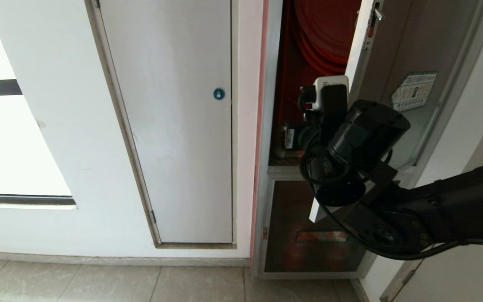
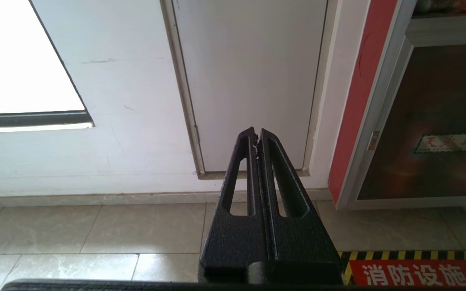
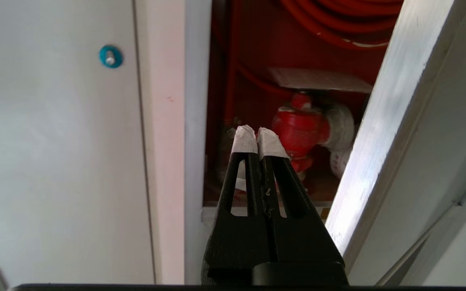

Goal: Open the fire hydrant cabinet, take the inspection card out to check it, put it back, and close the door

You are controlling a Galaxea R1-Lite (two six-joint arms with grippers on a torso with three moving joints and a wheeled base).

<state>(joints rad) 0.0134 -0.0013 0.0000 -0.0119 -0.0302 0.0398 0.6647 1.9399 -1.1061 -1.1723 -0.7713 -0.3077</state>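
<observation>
The fire hydrant cabinet (image 1: pixel 266 126) stands partly open, its red hose reel (image 1: pixel 325 33) showing. The door (image 1: pixel 430 50), dark glass with a green-bordered sticker (image 1: pixel 414 90), is swung out to the right; its silver edge (image 3: pixel 378 141) runs beside my right gripper. My right gripper (image 3: pixel 257 135) is shut and empty, its white-taped tips in the gap, pointing at the red valve (image 3: pixel 299 129) and the white rolled hose (image 3: pixel 340 125). A flat pale sheet (image 3: pixel 318 79) rests above the valve; whether it is the inspection card I cannot tell. My left gripper (image 2: pixel 256 133) is held shut and about level, pointing toward the white door.
A plain white door with a blue round lock (image 1: pixel 219 94) is left of the cabinet. Below the opening is a shorter dark glass panel (image 1: pixel 308 226) with a small red label. A red floor sign with a yellow-black border (image 2: pixel 415 273) lies by the cabinet's foot.
</observation>
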